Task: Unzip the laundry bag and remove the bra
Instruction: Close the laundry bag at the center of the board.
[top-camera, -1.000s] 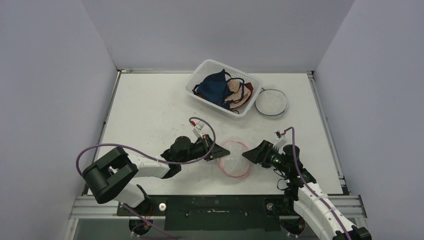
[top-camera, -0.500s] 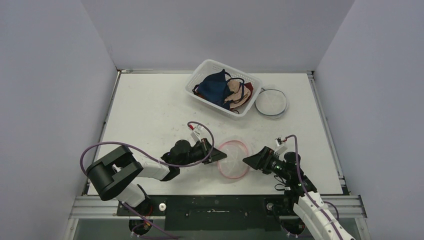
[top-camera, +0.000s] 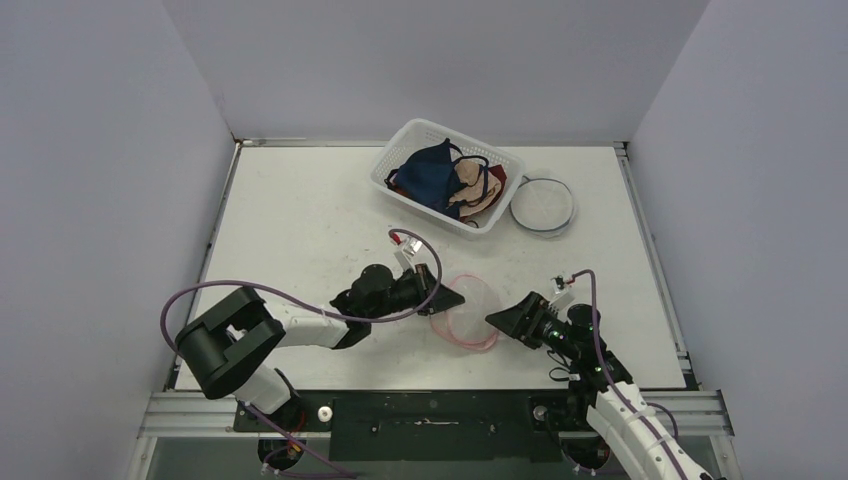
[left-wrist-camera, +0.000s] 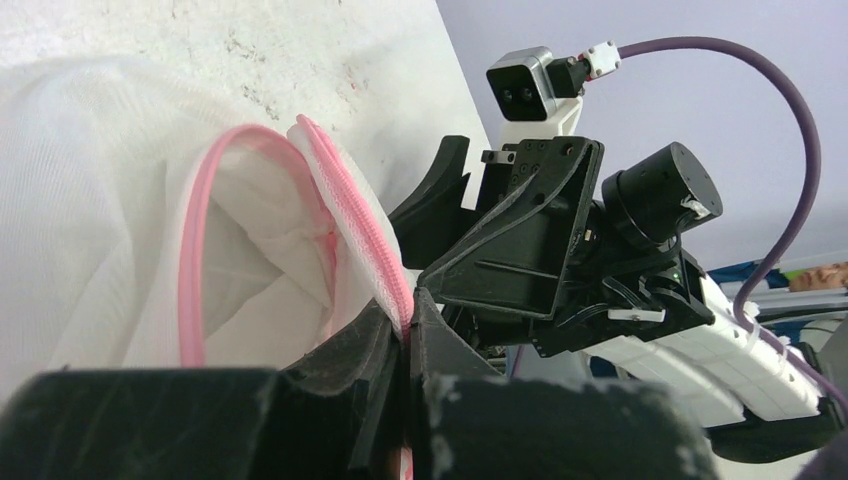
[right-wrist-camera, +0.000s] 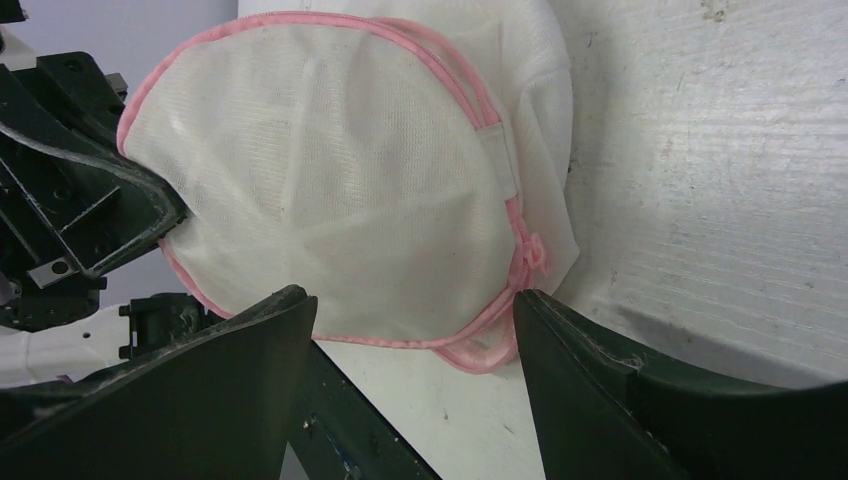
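Note:
The laundry bag (top-camera: 468, 310) is a round white mesh pouch with a pink zipper rim, lying at the table's near middle. My left gripper (top-camera: 452, 298) is shut on the bag's left pink rim (left-wrist-camera: 400, 300) and lifts that edge, so the bag stands tilted. My right gripper (top-camera: 495, 318) is open just right of the bag. In the right wrist view its fingers (right-wrist-camera: 215, 375) flank the bag's lower edge (right-wrist-camera: 330, 180), and the right fingertip is close to a pink zipper tab (right-wrist-camera: 530, 250). I cannot make out the bra through the mesh.
A white basket (top-camera: 400, 150) of blue, beige and red garments stands at the back centre. Beside it on the right lies a second round mesh bag (top-camera: 543, 204) with a dark rim. The right arm (left-wrist-camera: 600, 250) fills the left wrist view behind the bag.
The left gripper has barely moved and still holds up the bag's edge, so the bag still stands tilted and crumpled. The right gripper drew back slightly a second ago.

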